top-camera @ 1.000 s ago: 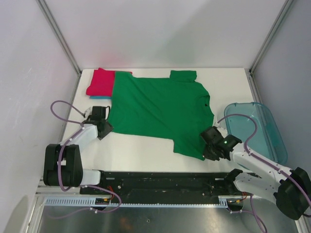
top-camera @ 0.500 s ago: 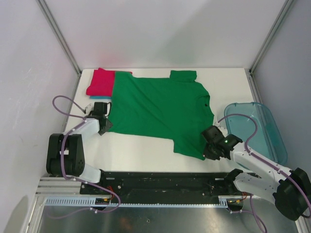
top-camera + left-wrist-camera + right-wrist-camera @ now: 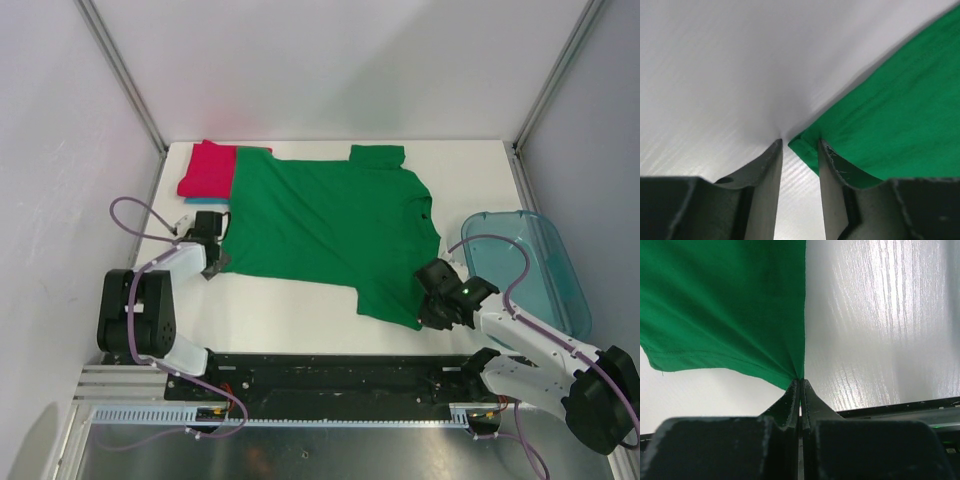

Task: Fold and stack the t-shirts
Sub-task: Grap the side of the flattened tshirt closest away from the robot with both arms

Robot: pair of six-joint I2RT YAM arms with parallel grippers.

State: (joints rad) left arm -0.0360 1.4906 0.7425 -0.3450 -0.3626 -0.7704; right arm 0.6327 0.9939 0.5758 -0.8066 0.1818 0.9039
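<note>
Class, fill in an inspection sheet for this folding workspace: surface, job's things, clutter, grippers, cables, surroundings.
Surface: white table, glossy.
Job's things: green t-shirt spread flat; magenta t-shirt folded at far left, over a light blue t-shirt that barely shows.
Clutter: translucent bin at the right edge.
Grippers: left gripper, jaws apart at the green shirt's corner; right gripper, jaws shut on its hem.
Cables: purple cables loop along both arms.
Surroundings: white walls, metal posts.
</note>
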